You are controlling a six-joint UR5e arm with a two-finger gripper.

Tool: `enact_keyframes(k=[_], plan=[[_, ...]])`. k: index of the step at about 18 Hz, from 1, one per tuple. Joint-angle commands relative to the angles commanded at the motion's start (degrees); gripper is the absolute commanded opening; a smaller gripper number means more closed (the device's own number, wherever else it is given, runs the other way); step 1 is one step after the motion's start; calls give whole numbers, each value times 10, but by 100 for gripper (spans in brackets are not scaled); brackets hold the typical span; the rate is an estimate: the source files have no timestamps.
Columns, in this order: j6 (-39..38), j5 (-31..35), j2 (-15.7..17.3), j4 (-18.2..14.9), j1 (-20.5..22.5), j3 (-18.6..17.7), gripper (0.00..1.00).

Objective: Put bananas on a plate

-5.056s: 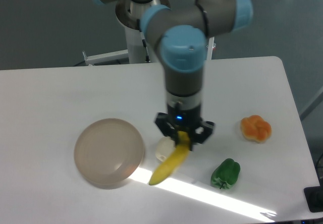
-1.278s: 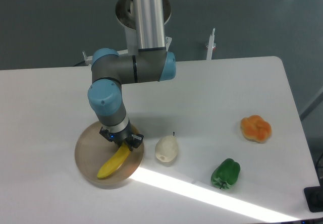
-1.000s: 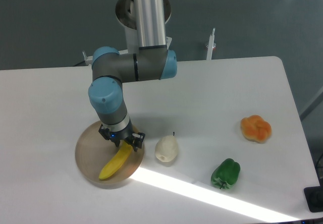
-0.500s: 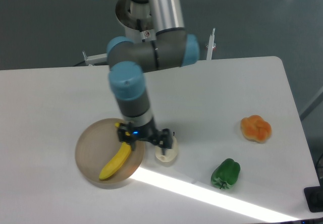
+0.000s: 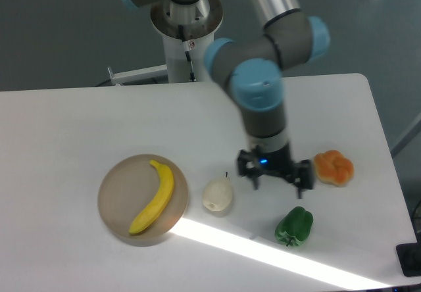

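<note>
White table (image 5: 79, 121) — banana (image 5: 154, 197) lying on plate (image 5: 117, 185) at left; arm reaching down at right, gripper (image 5: 275, 181) hanging spread and empty between pear (image 5: 216, 195) and orange object (image 5: 333, 168).

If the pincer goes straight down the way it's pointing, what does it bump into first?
Probably just the bare table. The open pincer points down between the pear, the orange object and the green pepper, though depth is hard to judge from one view.

Gripper (image 5: 275, 181) hemmed in: pear (image 5: 216, 195) one side, orange object (image 5: 333, 168) other, green pepper (image 5: 294, 226) below; rest of counter (image 5: 79, 127) open.
</note>
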Motion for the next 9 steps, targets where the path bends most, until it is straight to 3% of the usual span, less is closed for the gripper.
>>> enact_keyframes(k=[4, 9], plan=[[54, -1, -25, 1, 13, 17, 100], [54, -1, -50, 0, 12, 41, 100]])
